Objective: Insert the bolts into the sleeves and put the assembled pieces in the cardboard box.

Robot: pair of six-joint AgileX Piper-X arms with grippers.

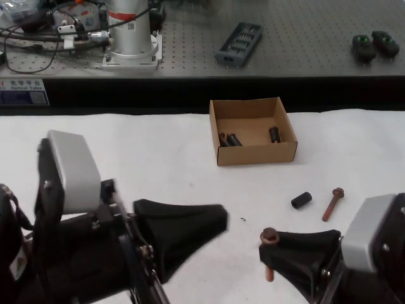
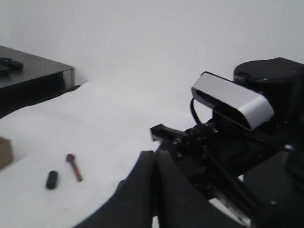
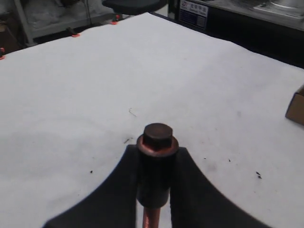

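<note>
The right gripper (image 3: 156, 159) pinches a copper bolt (image 3: 157, 134) upright, head up, above the white sheet (image 3: 85, 90). In the left wrist view, the left gripper (image 2: 155, 164) has its fingers pressed together, empty. A loose bolt (image 2: 74, 167) and black sleeve (image 2: 52, 179) lie beyond. The high view adds the cardboard box (image 1: 255, 152), with dark pieces (image 1: 230, 139) inside.

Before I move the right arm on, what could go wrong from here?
1. The right end effector pinches the upright copper-coloured bolt just under its head. The shaft hangs free, so it may tilt or slip in transit.
2. The loose black cylindrical sleeve and second copper bolt lie just beyond it, short of the open brown cardboard box. A low sweep could knock or roll them away.
</note>
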